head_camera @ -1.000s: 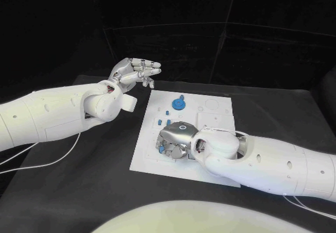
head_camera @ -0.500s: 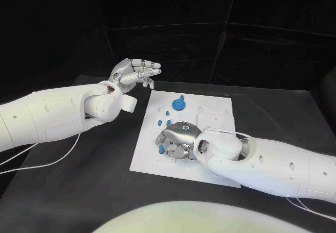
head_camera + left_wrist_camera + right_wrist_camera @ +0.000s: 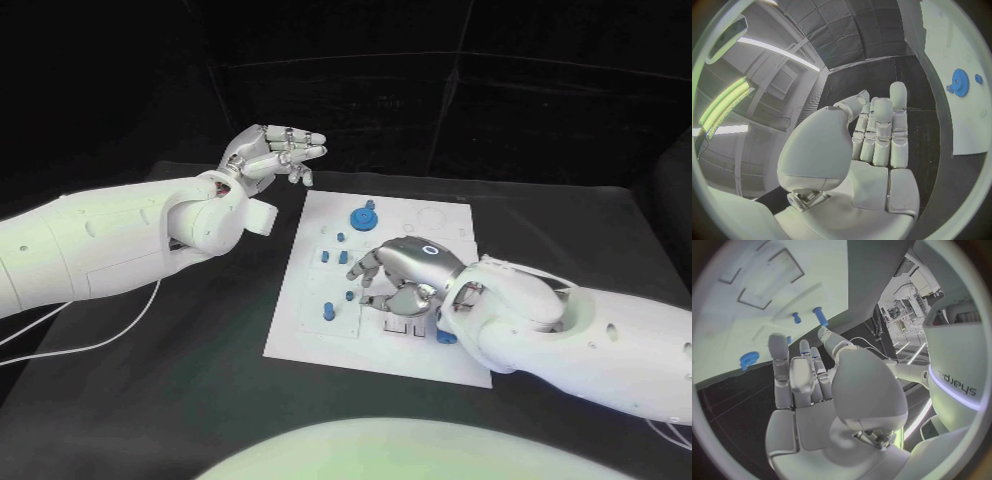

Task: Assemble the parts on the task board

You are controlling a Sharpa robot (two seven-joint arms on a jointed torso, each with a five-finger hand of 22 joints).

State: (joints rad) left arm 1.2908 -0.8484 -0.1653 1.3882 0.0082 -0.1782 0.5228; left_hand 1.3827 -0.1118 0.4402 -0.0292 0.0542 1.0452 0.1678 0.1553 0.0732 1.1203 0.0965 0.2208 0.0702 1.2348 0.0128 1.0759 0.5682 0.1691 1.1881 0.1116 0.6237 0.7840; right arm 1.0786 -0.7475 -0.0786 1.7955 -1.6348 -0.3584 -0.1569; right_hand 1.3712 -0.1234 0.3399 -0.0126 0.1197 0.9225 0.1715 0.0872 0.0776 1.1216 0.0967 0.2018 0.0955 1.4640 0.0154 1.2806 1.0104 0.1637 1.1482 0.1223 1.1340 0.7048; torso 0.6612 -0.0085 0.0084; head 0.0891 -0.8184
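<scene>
Where black table (image 3: 173, 380) meets dark curtain, white task board (image 3: 433, 355), both robot hands released

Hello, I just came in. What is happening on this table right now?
A robot is assembling small blue parts on the white task board. Its right hand hovers over the middle of the board, fingers spread, holding nothing. Its left hand is raised beyond the board's far left corner, fingers curled, also holding nothing. A blue gear sits near the far edge.
</scene>
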